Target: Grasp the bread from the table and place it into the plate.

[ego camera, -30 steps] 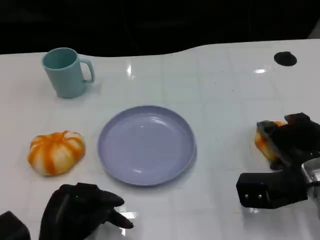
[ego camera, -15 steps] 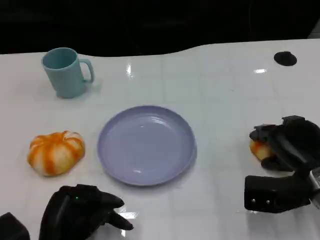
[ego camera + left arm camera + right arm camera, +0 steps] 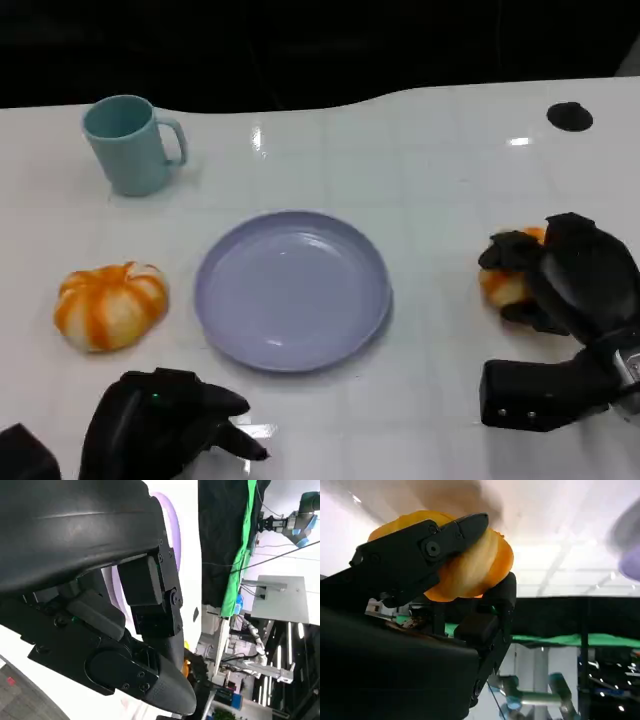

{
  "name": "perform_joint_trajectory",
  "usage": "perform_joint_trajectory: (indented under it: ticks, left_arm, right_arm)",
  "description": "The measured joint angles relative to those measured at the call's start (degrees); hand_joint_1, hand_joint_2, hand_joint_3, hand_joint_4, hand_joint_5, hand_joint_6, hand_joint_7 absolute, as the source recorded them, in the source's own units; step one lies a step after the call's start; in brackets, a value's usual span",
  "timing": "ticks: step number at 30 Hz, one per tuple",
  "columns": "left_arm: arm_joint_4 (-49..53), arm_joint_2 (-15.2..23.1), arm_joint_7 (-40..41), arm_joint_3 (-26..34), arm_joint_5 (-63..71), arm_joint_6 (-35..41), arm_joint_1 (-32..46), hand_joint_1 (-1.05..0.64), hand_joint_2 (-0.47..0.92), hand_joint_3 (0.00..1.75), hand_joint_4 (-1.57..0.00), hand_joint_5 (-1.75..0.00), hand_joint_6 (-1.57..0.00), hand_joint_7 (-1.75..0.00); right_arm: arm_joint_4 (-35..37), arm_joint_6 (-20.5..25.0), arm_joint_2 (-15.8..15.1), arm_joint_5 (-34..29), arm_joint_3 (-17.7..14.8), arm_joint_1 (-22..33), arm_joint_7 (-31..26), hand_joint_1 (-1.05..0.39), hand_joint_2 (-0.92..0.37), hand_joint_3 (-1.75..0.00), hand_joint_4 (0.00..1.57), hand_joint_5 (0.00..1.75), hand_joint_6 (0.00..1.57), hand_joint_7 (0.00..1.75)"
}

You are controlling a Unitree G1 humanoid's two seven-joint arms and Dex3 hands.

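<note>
Since the earlier frames the right hand point(image 3: 560, 275) has closed around the bread point(image 3: 505, 282) and carried it toward the plate point(image 3: 292, 290). It now grips the bread near the bench's point(image 3: 420, 160) right edge, well apart from the plate. Grasping looks done; transport and release remain. The bread's long axis cannot be told. The left hand point(image 3: 165, 425) rests curled, holding nothing, by the near edge.

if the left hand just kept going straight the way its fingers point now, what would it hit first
Probably nothing soon. In the head view the left hand has its fingers aimed toward the robot's right along the near table, passing in front of the plate. Farther on sits the right hand, though depth is unclear.
</note>
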Motion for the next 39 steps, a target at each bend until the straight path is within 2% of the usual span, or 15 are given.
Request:
perform_joint_trajectory:
  ticks: [5,6,7,8,11,18,21,22,25,30,34,35,36,37,39]
  left_arm:
    - [-0.32,0.02,0.00,0.01,-0.02,0.37,0.23,-1.05,0.75,0.00,-1.57,-0.37,-1.57,-0.14]
    - [-0.35,0.01,0.00,0.01,-0.02,0.41,0.23,-1.05,0.75,0.00,-1.57,-0.37,-1.57,-0.14]
    - [-0.36,0.02,0.00,0.04,-0.01,0.43,0.25,-1.05,0.75,0.00,-1.57,-0.37,-1.57,-0.14]
    - [-0.35,0.02,0.00,0.07,0.00,0.43,0.25,-1.05,0.75,0.00,-1.57,-0.37,-1.57,-0.14]
    - [-0.35,0.02,0.00,0.04,0.02,0.44,0.21,-1.05,0.75,0.00,-1.57,-0.38,-1.57,-0.14]
    - [-0.35,0.03,0.01,0.05,0.03,0.44,0.24,-1.05,0.75,0.00,-1.57,-0.38,-1.57,-0.15]
    - [-0.35,0.03,0.01,0.05,0.04,0.44,0.26,-1.05,0.75,0.00,-1.57,-0.38,-1.57,-0.15]
    - [-0.35,0.03,0.01,0.03,0.04,0.45,0.27,-1.05,0.75,0.00,-1.57,-0.38,-1.57,-0.15]
    - [-0.38,0.04,0.01,-0.08,0.04,0.48,0.31,-1.05,0.76,0.00,-1.57,-0.38,-1.57,-0.15]
    - [-0.40,0.04,0.01,-0.32,0.09,0.46,0.33,-1.05,0.76,0.00,-1.57,-0.38,-1.57,-0.15]
    - [-0.41,0.04,0.02,-0.44,0.15,0.46,0.33,-1.05,0.76,0.00,-1.57,-0.38,-1.57,-0.15]
    - [-0.41,0.04,0.02,-0.43,0.15,0.47,0.33,-1.05,0.76,0.00,-1.57,-0.38,-1.57,-0.15]
    - [-0.42,0.04,0.02,-0.43,0.15,0.47,0.33,-1.05,0.75,0.00,-1.57,-0.38,-1.57,-0.15]
    - [-0.42,0.03,0.02,-0.44,0.15,0.47,0.33,-1.05,0.75,0.00,-1.57,-0.38,-1.57,-0.15]
    - [-0.42,0.03,0.02,-0.44,0.15,0.47,0.33,-1.05,0.75,0.00,-1.57,-0.38,-1.57,-0.15]
  right_arm:
    - [-5.86,-2.61,0.36,1.67,-0.63,1.51,-0.45,-0.03,-0.89,-0.06,0.99,1.75,0.93,1.38]
    - [-6.79,-3.17,0.57,2.11,-0.73,1.90,-0.40,-0.02,-0.63,-0.59,1.01,1.75,0.91,1.44]
    - [-7.85,-4.37,0.84,3.03,-0.87,2.40,-0.34,-0.02,-0.43,-0.97,1.02,1.75,0.91,1.45]
    - [-8.88,-5.64,1.21,3.81,-0.94,2.78,-0.15,-0.03,-0.29,-1.25,1.03,1.75,0.92,1.44]
    - [-12.02,-8.90,2.99,5.78,-1.03,3.25,0.74,-0.02,-0.19,-1.44,1.05,1.75,0.95,1.43]
    - [-13.44,-10.68,9.06,8.53,-1.10,3.09,3.83,-0.05,-0.19,-1.48,1.03,1.75,0.91,1.44]
    - [-12.87,-10.99,11.39,8.87,-1.01,2.27,4.96,-0.07,-0.21,-1.46,1.03,1.75,0.83,1.63]
    - [-12.03,-11.01,12.33,8.88,-0.98,1.63,4.99,-0.08,-0.22,-1.46,1.03,1.75,0.82,1.65]
    - [-9.34,-10.94,14.86,8.74,-0.69,-0.30,4.88,-0.08,-0.21,-1.45,1.03,1.75,0.85,1.56]
    - [-3.54,-10.96,18.52,8.32,0.04,-3.87,4.26,-0.09,-0.23,-1.43,1.01,1.75,0.82,1.67]
    - [0.71,-11.13,20.71,8.32,0.43,-5.57,3.53,-0.07,-0.23,-1.42,0.99,1.75,0.80,1.67]
    - [1.73,-11.32,21.18,8.43,0.44,-5.85,3.37,-0.06,-0.24,-1.43,0.97,1.75,0.81,1.64]
    - [2.57,-11.48,21.68,8.58,0.43,-6.11,3.35,-0.06,-0.26,-1.40,0.91,1.75,0.82,1.50]
    - [3.45,-11.71,22.00,8.93,0.36,-6.44,3.43,-0.06,-0.26,-1.39,0.89,1.75,0.82,1.45]
    - [4.31,-11.95,22.31,9.97,0.01,-6.78,4.23,-0.08,-0.35,-1.13,0.79,1.53,0.80,1.04]
